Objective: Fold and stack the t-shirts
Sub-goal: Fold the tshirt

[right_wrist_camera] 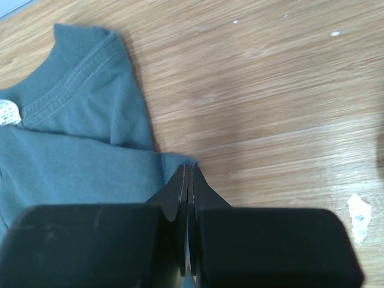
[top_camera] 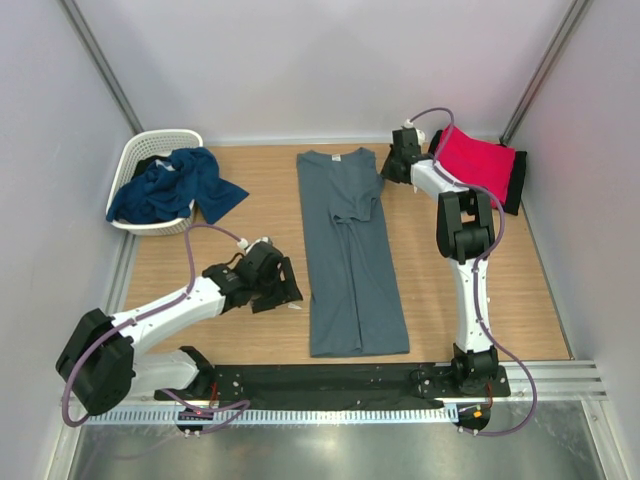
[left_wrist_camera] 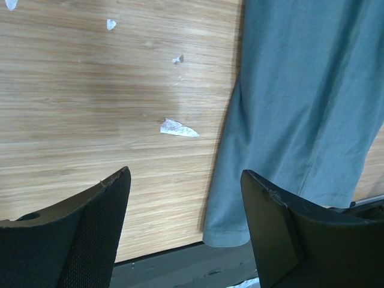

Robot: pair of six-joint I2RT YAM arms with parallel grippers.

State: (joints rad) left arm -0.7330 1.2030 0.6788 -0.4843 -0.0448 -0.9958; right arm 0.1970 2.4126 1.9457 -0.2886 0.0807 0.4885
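Observation:
A slate grey-blue t-shirt (top_camera: 350, 260) lies as a long folded strip down the middle of the table, collar at the far end. My right gripper (top_camera: 385, 175) is low at its far right edge beside the collar. In the right wrist view the right gripper (right_wrist_camera: 191, 167) is shut with the edge of the grey-blue t-shirt (right_wrist_camera: 72, 162) pinched at the tips. My left gripper (top_camera: 285, 290) hovers open just left of the shirt's near half. The left wrist view shows the left gripper (left_wrist_camera: 186, 174) holding nothing, with the hem corner of the shirt (left_wrist_camera: 300, 90) between its fingers' line of sight.
A white lattice basket (top_camera: 150, 140) at the far left holds a navy blue t-shirt (top_camera: 170, 185) spilling over its rim. A bright red t-shirt (top_camera: 475, 160) lies on a black one (top_camera: 517, 185) at the far right. A black strip (top_camera: 330, 380) runs along the near edge.

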